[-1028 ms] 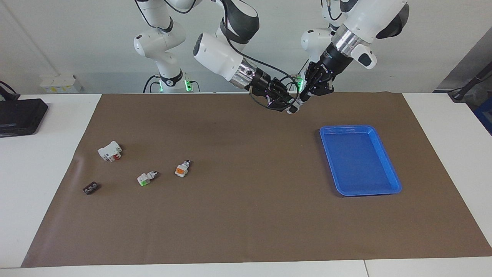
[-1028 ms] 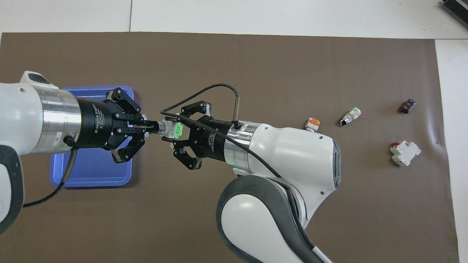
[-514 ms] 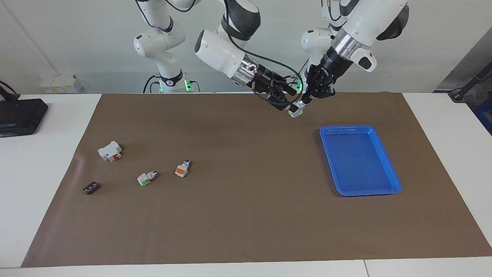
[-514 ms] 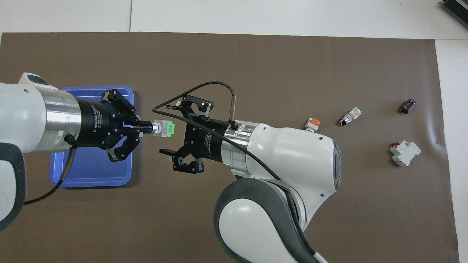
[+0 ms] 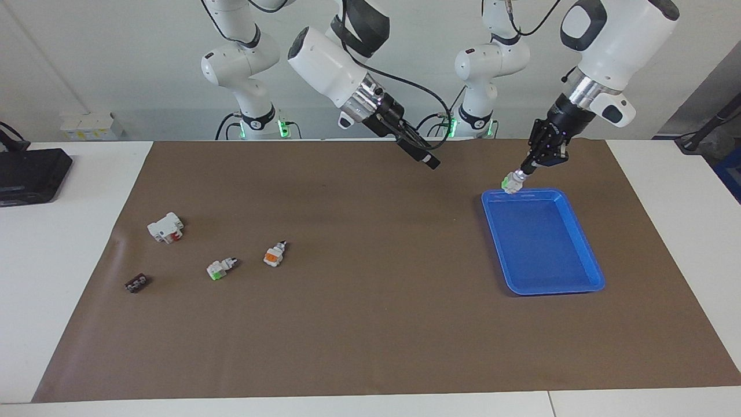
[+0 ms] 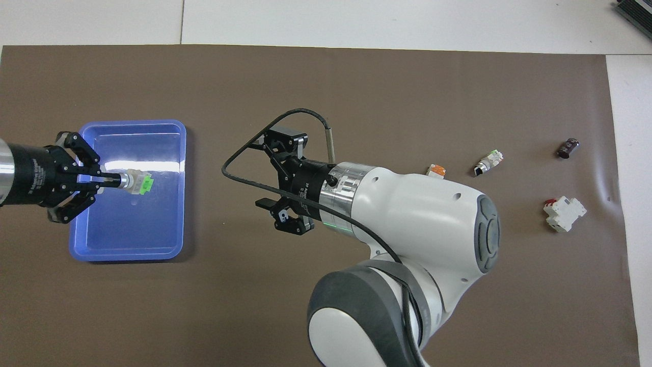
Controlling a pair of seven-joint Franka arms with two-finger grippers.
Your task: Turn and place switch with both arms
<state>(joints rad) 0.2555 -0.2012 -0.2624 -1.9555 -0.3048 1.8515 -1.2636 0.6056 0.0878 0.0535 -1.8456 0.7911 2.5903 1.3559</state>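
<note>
My left gripper (image 5: 523, 172) (image 6: 113, 179) is shut on the stem of a white switch (image 5: 512, 183) (image 6: 138, 182) with a green face. It hangs over the blue tray (image 5: 544, 289) (image 6: 127, 253), midway between the rim nearer to the robots and the far rim. My right gripper (image 5: 429, 161) (image 6: 268, 172) is open and holds nothing, raised over the brown mat beside the tray. Two more switches lie on the mat toward the right arm's end: one with an orange face (image 5: 273, 255) (image 6: 436, 172) and one with a green face (image 5: 220, 268) (image 6: 488, 163).
A larger white block with a red part (image 5: 165, 227) (image 6: 563, 213) and a small dark strip (image 5: 136, 283) (image 6: 567, 148) lie near those switches. A black device (image 5: 29, 174) sits on the white table off the mat at the right arm's end.
The right gripper opened and let go of the switch, then drew back. The left gripper carried the switch away from it to over the blue tray.
</note>
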